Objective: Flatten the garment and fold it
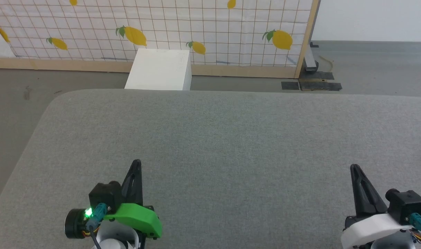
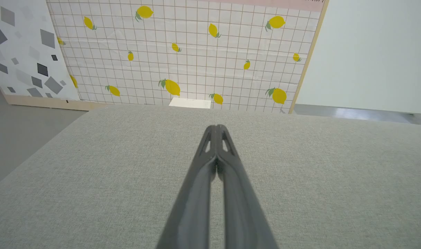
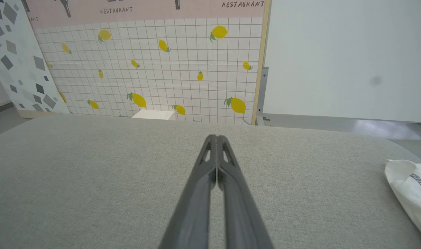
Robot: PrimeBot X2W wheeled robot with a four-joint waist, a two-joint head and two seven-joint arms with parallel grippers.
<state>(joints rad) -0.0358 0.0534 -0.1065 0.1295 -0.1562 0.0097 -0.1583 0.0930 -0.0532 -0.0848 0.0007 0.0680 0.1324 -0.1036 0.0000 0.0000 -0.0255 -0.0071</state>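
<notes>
Presently left tool (image 1: 137,163) and right tool (image 1: 354,167) hover closed and empty over the grey bench (image 1: 231,138), seemingly parked before any grasp, as the garment (image 3: 409,188) lies crumpled at the right tool's three o'clock.

Matt grey woven cloth covers the table (image 1: 231,138). The garment (image 3: 411,188) is thin, smooth white fabric with grey stitching. The left gripper (image 1: 137,162) and right gripper (image 1: 353,166) are dark matt plastic. Pale wood frames the lemon-print panel (image 1: 213,31), and the white box (image 1: 158,69) looks matt.
</notes>
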